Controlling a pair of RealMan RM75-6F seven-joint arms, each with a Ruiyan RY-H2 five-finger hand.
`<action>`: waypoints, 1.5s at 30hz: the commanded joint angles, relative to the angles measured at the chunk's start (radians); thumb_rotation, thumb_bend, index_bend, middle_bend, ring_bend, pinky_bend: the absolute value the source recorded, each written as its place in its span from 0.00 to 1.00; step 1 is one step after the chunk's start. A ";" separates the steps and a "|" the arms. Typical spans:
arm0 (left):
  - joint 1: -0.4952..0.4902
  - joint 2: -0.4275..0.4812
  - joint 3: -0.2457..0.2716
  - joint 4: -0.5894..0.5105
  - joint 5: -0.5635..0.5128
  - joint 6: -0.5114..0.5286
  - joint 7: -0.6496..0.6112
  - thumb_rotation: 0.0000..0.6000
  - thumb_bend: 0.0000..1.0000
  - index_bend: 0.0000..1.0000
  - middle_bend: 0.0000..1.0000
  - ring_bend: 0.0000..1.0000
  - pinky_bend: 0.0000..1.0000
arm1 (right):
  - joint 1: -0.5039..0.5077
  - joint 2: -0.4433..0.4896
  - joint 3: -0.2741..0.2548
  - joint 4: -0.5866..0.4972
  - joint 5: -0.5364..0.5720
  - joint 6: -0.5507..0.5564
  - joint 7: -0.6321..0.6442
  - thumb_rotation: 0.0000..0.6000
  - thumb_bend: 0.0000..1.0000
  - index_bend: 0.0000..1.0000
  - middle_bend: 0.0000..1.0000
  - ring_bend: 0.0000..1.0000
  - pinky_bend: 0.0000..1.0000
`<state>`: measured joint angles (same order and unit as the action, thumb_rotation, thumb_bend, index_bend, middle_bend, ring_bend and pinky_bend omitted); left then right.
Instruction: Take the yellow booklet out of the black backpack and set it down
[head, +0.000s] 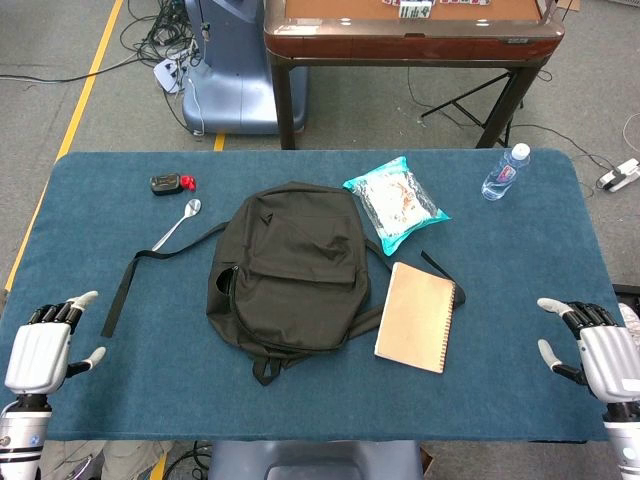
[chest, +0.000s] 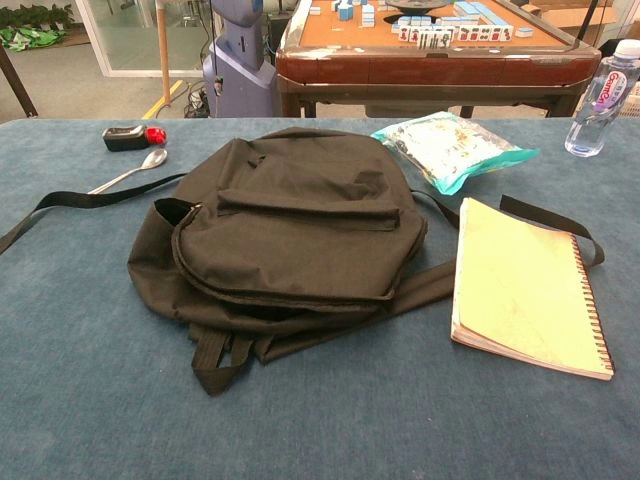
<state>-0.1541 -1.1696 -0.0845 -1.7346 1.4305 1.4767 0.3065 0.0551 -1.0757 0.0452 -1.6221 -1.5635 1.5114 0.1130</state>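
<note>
The black backpack (head: 292, 265) (chest: 285, 225) lies flat in the middle of the blue table, its main opening gaping at the left side. The yellow spiral-bound booklet (head: 417, 315) (chest: 525, 288) lies flat on the table just right of the backpack, outside it. My left hand (head: 45, 345) hovers at the near left corner of the table with fingers apart and nothing in it. My right hand (head: 595, 352) is at the near right edge, also holding nothing, fingers spread. Neither hand shows in the chest view.
A teal snack bag (head: 397, 203) (chest: 452, 148) lies behind the booklet. A water bottle (head: 505, 172) (chest: 603, 98) stands at the far right. A spoon (head: 178, 224) (chest: 128, 171) and a small black-and-red object (head: 171, 183) (chest: 133, 137) lie far left. A long backpack strap (head: 150, 268) trails left.
</note>
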 joint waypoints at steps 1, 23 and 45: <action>0.000 0.000 0.000 0.001 -0.001 0.000 0.000 1.00 0.17 0.25 0.29 0.31 0.25 | 0.002 -0.001 -0.001 0.000 0.000 -0.003 0.000 1.00 0.33 0.27 0.34 0.27 0.25; 0.002 0.004 0.004 -0.013 0.014 0.007 0.004 1.00 0.17 0.25 0.29 0.31 0.25 | 0.061 0.018 -0.027 -0.015 -0.085 -0.071 -0.034 1.00 0.33 0.27 0.34 0.27 0.25; 0.017 0.026 0.015 -0.047 0.057 0.039 0.005 1.00 0.17 0.25 0.29 0.31 0.25 | 0.422 -0.176 0.041 -0.084 -0.154 -0.467 -0.194 1.00 0.04 0.25 0.28 0.23 0.25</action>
<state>-0.1373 -1.1434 -0.0698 -1.7810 1.4876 1.5156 0.3114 0.4446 -1.2194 0.0693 -1.7068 -1.7373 1.0850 -0.0607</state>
